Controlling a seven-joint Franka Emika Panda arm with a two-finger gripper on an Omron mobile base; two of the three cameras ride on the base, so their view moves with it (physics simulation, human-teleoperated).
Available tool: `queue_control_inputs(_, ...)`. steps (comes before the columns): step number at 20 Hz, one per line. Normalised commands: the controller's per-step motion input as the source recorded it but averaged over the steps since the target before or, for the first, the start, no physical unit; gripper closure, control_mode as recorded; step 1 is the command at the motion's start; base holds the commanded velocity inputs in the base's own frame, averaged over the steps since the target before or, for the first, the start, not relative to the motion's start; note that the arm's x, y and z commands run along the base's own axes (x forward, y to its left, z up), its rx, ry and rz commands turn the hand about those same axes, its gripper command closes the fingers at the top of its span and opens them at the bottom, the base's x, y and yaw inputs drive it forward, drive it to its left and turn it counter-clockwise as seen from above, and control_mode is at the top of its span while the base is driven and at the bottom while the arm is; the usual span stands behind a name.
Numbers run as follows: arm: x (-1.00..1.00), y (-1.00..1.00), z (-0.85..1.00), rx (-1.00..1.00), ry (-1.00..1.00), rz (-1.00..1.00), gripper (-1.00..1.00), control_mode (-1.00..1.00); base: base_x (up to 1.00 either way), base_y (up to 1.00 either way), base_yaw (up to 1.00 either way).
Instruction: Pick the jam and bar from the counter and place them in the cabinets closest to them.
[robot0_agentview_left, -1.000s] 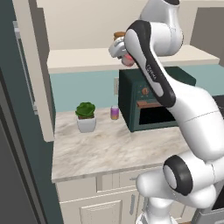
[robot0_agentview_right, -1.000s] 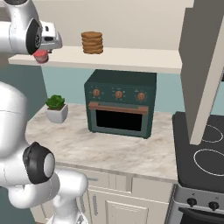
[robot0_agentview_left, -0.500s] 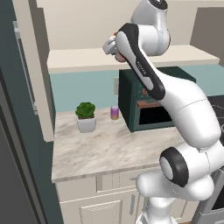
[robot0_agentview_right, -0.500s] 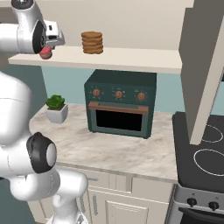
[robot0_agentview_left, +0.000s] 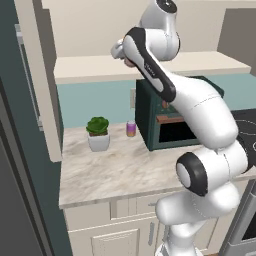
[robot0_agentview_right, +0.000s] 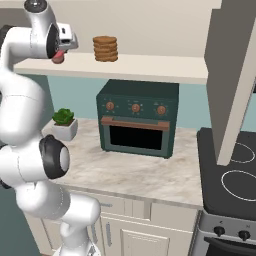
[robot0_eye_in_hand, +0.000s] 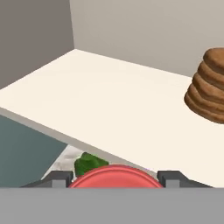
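Up at shelf height, the tool (robot0_agentview_right: 61, 52) is clamped on the jam (robot0_agentview_right: 58, 57), the little red-pink jar pinched between the two dark fingertips (robot0_eye_in_hand: 59, 178) with its red lid filling the low middle of the hand view. The jar hangs right at the front lip of the open wall shelf (robot0_agentview_right: 150, 70), toward that ledge's left end; from the right base view I would judge it level with the edge or just short of it, though the angle makes that hard to settle. The bare ledge lies straight ahead of the tool and slightly below the jar's lid, running away to the pale back wall. So the move in hand looks like a short push inward over the lip, then a set-down.

The stack of brown cookies (robot0_agentview_right: 105, 48) sits further right on the same shelf, well apart from the jar, so the landing spot ahead is free. Below on the counter (robot0_agentview_left: 120, 170), the potted plant (robot0_agentview_left: 98, 133) and a small purple jar (robot0_agentview_left: 131, 128) stand beside the dark green toaster oven (robot0_agentview_right: 137, 117). I cannot pick out the bar.
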Motion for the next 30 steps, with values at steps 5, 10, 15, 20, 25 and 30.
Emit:
queue_control_inputs(5, 0.61, 0.10, 0.00, 0.00, 0.01, 0.00, 1.00, -1.00, 0.00, 0.00, 0.00)
queue_control_inputs(10, 0.60, 0.09, 0.00, 0.00, 0.06, 0.00, 1.00, -1.00, 0.00, 0.00, 0.00)
queue_control_inputs(15, 0.74, 0.07, 0.00, 0.00, 0.03, 0.00, 1.00, -1.00, 0.00, 0.00, 0.00)
queue_control_inputs(20, 0.70, 0.08, 0.00, 0.00, 0.00, 0.00, -1.00, -1.00, 0.00, 0.00, 0.00)
queue_control_inputs(25, 0.33, 0.08, 0.01, 0.00, 0.00, 0.00, -1.00, -1.00, 0.00, 0.00, 0.00)
queue_control_inputs(30, -0.01, 0.13, 0.18, 0.00, 0.02, 0.00, -1.00, -1.00, 0.00, 0.00, 0.00)
